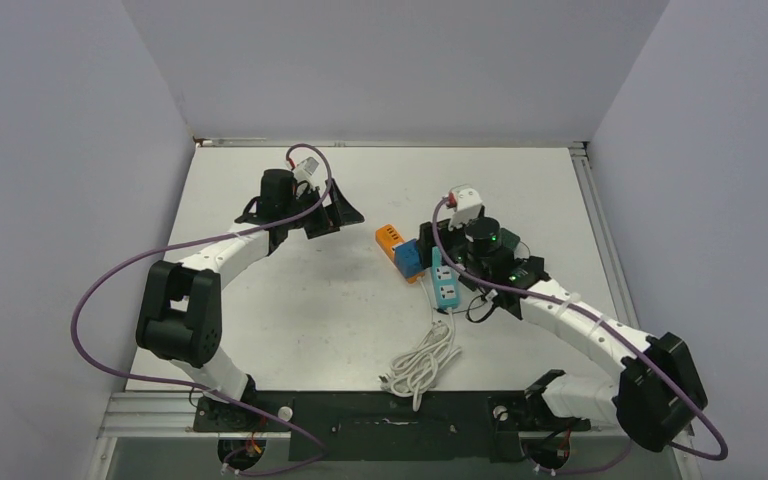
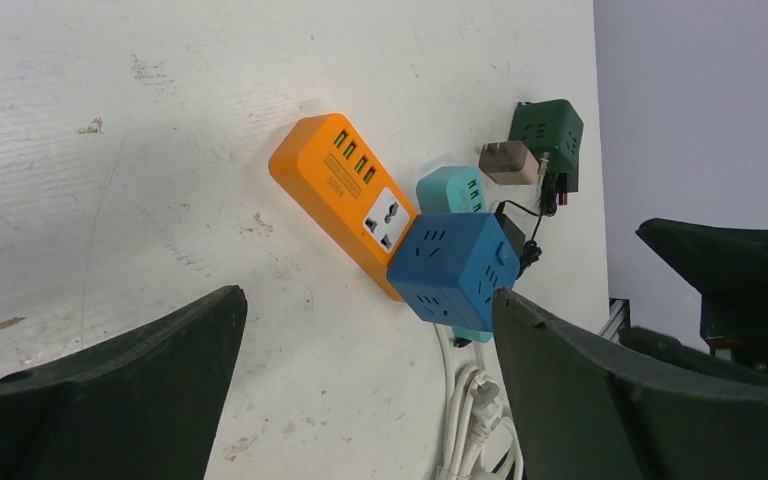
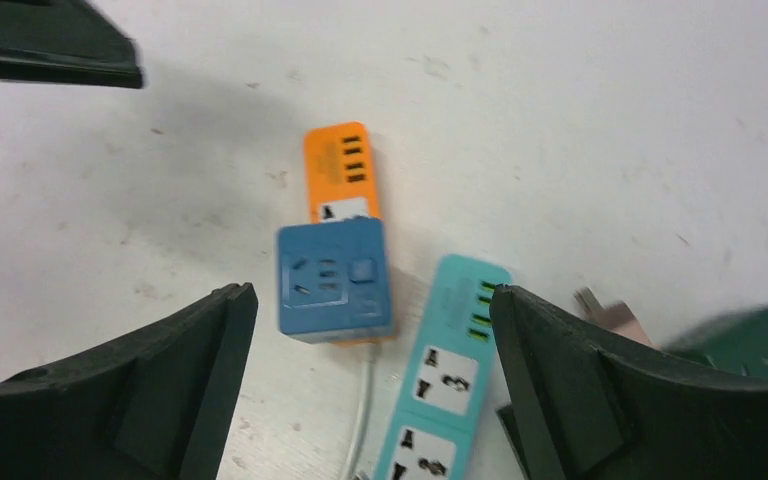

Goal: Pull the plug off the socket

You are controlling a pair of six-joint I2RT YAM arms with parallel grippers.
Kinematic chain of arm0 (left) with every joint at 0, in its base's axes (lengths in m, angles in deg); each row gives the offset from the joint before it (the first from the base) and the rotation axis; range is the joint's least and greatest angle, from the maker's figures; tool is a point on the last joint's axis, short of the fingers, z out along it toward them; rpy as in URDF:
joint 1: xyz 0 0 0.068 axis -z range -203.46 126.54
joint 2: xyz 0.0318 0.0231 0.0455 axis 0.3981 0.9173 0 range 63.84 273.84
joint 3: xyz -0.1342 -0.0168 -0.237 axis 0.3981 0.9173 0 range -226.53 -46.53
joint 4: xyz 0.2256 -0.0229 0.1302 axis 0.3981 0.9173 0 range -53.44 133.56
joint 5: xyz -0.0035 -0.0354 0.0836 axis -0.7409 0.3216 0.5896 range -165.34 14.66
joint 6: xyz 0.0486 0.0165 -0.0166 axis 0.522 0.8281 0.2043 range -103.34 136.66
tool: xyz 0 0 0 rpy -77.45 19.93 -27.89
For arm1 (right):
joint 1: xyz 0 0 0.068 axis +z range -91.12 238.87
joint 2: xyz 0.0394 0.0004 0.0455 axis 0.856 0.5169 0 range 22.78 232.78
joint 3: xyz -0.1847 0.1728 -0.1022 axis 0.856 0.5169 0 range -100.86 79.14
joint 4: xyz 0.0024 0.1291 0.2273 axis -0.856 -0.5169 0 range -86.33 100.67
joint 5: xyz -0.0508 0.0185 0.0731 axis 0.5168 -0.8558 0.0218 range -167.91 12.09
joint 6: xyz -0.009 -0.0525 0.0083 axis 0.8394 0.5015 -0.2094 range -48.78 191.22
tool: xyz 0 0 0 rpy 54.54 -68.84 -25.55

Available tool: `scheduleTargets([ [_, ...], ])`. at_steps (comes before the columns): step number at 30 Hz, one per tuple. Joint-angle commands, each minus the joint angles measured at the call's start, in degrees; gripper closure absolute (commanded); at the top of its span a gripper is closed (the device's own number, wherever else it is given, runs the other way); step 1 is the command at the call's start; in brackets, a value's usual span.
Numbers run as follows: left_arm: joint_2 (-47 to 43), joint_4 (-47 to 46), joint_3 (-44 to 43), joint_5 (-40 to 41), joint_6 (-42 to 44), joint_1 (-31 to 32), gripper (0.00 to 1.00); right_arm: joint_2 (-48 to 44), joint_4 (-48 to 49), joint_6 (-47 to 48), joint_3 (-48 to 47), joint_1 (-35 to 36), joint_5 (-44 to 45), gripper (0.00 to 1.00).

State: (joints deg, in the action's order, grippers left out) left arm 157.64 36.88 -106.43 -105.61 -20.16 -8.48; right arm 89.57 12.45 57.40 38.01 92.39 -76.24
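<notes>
Blue on orange: the plug (image 1: pixel 407 259) sits pushed into the near end of the socket (image 1: pixel 390 240), mid-table, with a teal power strip (image 1: pixel 446 285) just beside it. The right gripper (image 3: pixel 372 292) hangs over it, fingers spread wide and touching nothing. The left gripper (image 1: pixel 325 212), off to the left, is spread apart too.

The plug (image 2: pixel 452 268) is blue; the socket (image 2: pixel 325 175) is orange with a white outlet face. Beside the socket lie a teal strip (image 3: pixel 440 375), a dark green block (image 2: pixel 547 135) and a seemingly pinkish-brown adapter (image 2: pixel 508 160).
</notes>
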Motion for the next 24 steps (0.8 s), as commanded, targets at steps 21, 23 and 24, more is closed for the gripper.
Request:
scheduleTargets([
  [21, 0.9, -1.0, -1.1, -1.2, -0.2, 0.4, 0.11, 22.7, 3.8, 11.2, -12.2, 9.5, 7.0, 0.10],
  [23, 0.9, -1.0, -1.1, -1.2, -0.2, 0.4, 0.11, 23.9, 3.3, 10.9, -12.6, 9.4, 7.1, 0.09],
  [24, 0.9, -1.0, -1.1, -1.2, -0.2, 0.4, 0.11, 24.2, 3.0, 10.9, -12.8, 9.3, 7.2, 0.07],
])
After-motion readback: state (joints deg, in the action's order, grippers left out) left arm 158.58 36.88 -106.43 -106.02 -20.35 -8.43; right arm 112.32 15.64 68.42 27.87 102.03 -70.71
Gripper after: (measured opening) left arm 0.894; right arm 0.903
